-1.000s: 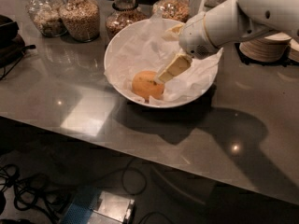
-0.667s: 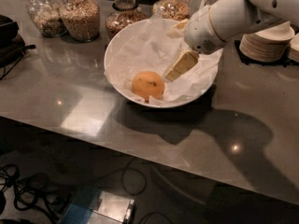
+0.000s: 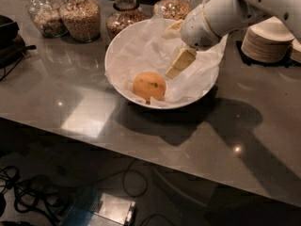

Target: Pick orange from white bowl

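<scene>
The orange (image 3: 148,85) lies in the front-left part of the wide white bowl (image 3: 117,46), on crumpled white paper. My gripper (image 3: 177,45) hangs over the bowl's right half, up and to the right of the orange and not touching it. One cream finger (image 3: 181,63) points down-left toward the orange with a gap between them. The other finger (image 3: 172,26) shows higher up by the bowl's back rim. The gripper is open and empty. My white arm (image 3: 235,8) comes in from the upper right.
Several glass jars of grains and nuts (image 3: 81,18) stand along the back, just behind the bowl. A stack of small beige plates (image 3: 268,40) sits at the right. A dark object (image 3: 9,41) lies at the left edge. The grey counter's front edge (image 3: 141,154) runs across below.
My gripper has shifted slightly to the right, away from the orange it was nearly touching. The orange has stayed in the bowl.
</scene>
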`<state>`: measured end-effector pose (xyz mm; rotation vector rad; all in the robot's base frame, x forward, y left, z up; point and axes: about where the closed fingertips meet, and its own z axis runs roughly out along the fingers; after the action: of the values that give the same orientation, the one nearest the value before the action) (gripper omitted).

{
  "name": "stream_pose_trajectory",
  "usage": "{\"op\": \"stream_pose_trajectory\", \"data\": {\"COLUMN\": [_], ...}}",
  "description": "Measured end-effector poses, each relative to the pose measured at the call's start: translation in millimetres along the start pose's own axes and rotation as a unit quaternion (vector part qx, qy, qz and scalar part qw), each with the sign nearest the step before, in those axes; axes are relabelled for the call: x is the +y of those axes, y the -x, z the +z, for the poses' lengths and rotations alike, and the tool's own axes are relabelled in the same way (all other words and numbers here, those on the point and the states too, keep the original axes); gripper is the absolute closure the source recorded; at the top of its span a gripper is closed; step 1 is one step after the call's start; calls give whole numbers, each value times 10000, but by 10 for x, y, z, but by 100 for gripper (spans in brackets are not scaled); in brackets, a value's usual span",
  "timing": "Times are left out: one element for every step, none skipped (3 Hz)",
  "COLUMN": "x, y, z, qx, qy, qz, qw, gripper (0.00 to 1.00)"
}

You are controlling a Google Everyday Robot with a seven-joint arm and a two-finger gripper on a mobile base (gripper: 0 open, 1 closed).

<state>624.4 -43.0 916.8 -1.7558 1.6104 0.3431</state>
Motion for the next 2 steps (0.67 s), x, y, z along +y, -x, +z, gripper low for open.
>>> {"op": "stream_pose_trajectory", "data": {"x": [-17,-17], "y": [-11,-10], "z": [17,18], "qx": [-22,-23], "qy": [14,15], "qz": [-30,-31], "qw": [10000,10000], "gripper": [23,42]}}
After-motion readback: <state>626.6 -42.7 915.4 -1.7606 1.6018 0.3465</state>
